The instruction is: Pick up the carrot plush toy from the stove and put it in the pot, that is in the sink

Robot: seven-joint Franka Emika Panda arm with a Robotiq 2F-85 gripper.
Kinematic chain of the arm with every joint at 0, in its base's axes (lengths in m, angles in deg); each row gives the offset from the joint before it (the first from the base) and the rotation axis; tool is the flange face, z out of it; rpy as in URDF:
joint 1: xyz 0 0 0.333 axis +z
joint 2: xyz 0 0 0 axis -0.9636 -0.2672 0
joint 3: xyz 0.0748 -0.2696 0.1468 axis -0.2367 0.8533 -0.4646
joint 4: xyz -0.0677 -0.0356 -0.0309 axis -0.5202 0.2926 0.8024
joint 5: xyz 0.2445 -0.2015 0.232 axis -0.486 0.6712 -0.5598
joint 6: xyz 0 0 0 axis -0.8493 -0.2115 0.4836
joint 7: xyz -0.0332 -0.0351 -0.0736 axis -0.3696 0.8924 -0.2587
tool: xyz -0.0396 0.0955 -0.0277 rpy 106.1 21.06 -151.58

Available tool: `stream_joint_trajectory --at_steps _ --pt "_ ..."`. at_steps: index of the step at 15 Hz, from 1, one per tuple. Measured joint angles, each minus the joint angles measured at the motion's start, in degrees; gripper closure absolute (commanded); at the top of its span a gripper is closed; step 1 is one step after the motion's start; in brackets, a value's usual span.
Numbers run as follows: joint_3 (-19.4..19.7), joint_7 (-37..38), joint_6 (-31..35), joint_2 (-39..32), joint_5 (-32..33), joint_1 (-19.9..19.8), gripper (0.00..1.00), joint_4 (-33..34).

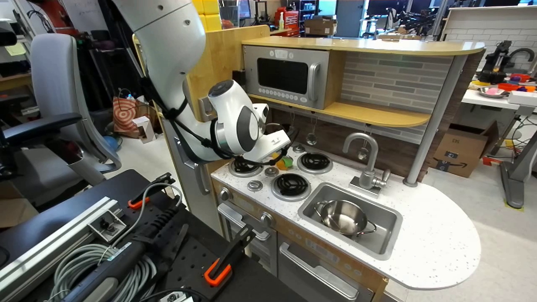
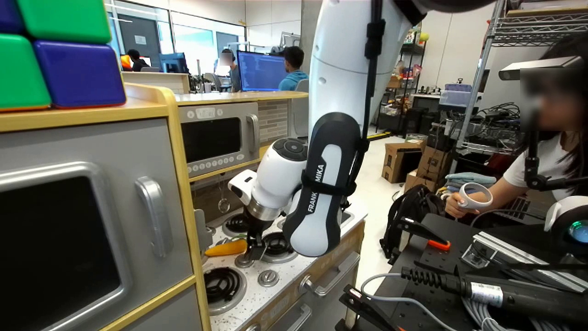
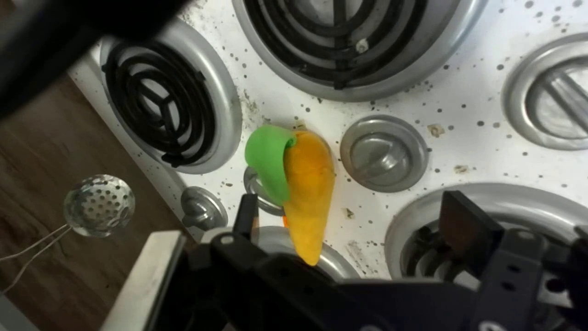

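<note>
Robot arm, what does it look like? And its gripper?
The arm is white and rounded, with a black-and-grey panel lettered FRANK and MIKA, a black strap between. A black cable runs along the arm, and a silver ring circles it near the gripper. The gripper is black, with chunky fingers and pale round screw heads.

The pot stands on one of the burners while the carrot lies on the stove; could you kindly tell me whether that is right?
Not quite: the pot is in the sink, as an exterior view shows. The carrot does lie on the stove.
</note>
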Motion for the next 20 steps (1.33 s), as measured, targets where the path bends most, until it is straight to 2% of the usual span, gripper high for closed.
stream_joint_trajectory --at_steps 7,15,20 --pt "0.6 4.4 -3.9 -7.5 -0.2 -0.3 0.00 10.4" --pt "0.4 8.8 -5.8 -8.8 -0.2 -0.7 0.00 13.2" --pt "0.6 10.3 -5.5 -8.1 -0.2 -3.0 0.00 16.9"
